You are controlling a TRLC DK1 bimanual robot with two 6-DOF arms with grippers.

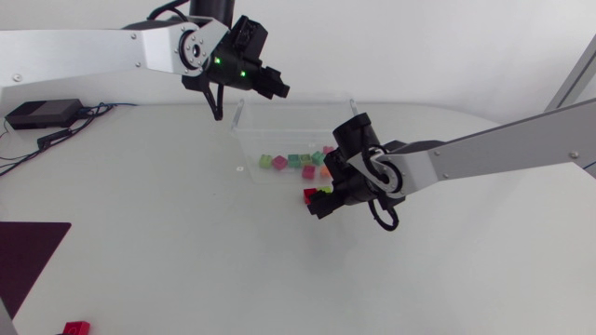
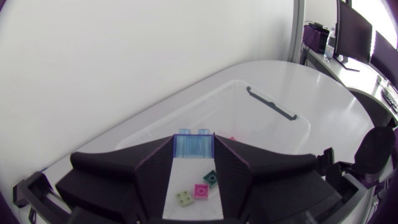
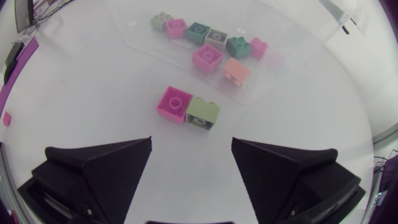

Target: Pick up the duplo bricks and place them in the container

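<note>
Out on the left, the left gripper point(image 2: 193, 163) is clamped on a clear blue duplo brick point(image 2: 193, 145), hanging over the container point(image 1: 289, 121) at its eleven o'clock rim. Inside lie eight loose bricks point(image 3: 208, 57) by my count, though the wall blurs a couple. The right gripper point(image 3: 191, 149) hangs wide open. At its twelve o'clock, one pink brick point(image 3: 173, 103) and one pale green brick point(image 3: 203, 112) lie touching outside the front wall. One red brick point(image 1: 76, 328) sits at the table's seven o'clock.

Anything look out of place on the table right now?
A red brick lies alone by the dark mat, far from the container. A pink brick and a green brick sit outside it too, below the right gripper.
</note>
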